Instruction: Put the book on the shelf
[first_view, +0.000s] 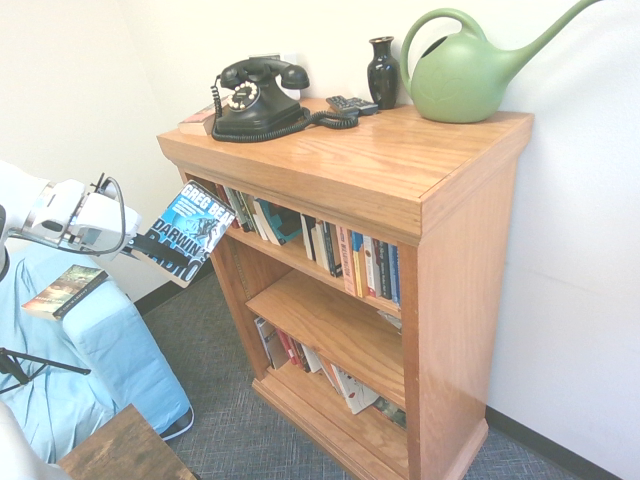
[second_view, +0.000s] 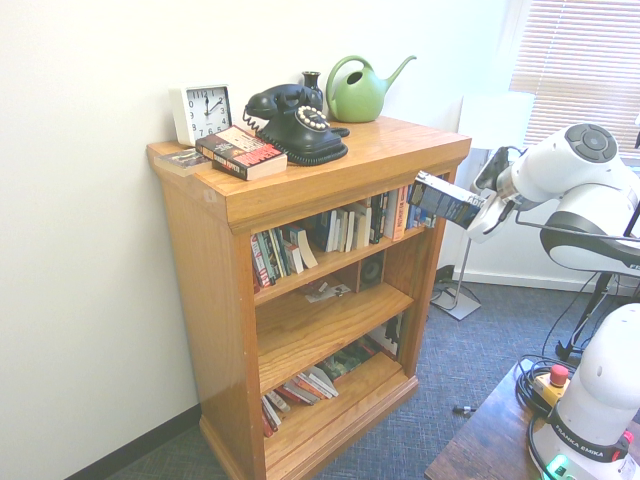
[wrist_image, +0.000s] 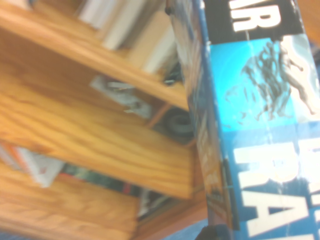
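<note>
Nearest me, the dark tabletop (first_view: 125, 452) sits unused while the tool (first_view: 140, 245), clenched on the book (first_view: 190, 233), holds it tilted in the air just left of the shelf (first_view: 400, 175), long axis pointing toward the top row.

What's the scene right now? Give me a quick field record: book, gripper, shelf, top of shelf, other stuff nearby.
book: Darwin's Radio paperback, held in the air, tilted, beside the shelf's top row
gripper: gripper shut on the book's lower end
shelf: wooden bookcase; top row lined with upright books, middle board mostly bare, more books on the bottom board
top of shelf: black telephone, dark vase, green watering can, white clock, a book lying flat
nearby: second book lying on blue cloth
</note>
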